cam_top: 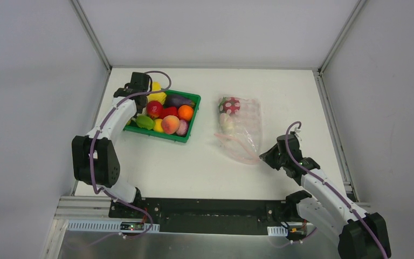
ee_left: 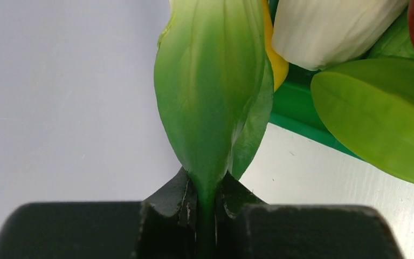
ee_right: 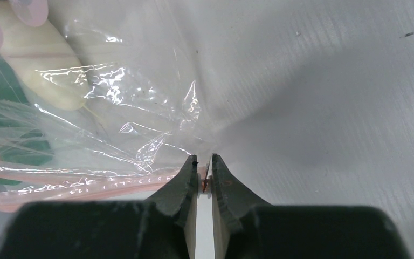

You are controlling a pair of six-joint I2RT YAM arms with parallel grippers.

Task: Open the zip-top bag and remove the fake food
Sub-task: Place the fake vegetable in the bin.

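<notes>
The right claw (ee_right: 205, 168) is clamped on a corner of the zip-top bag (ee_right: 135, 102), at its pink zip strip. The bag lies crumpled on the desk (cam_top: 194, 167), right of middle, with a white radish (ee_right: 43, 59) and something red-spotted (cam_top: 229, 105) inside: not emptied yet, I'd say. The left claw (ee_left: 206, 189) pinches a green leaf (ee_left: 210, 91) by its tip at the left end of the green tray (cam_top: 195, 110), already piled with fake food (cam_top: 170, 124).
</notes>
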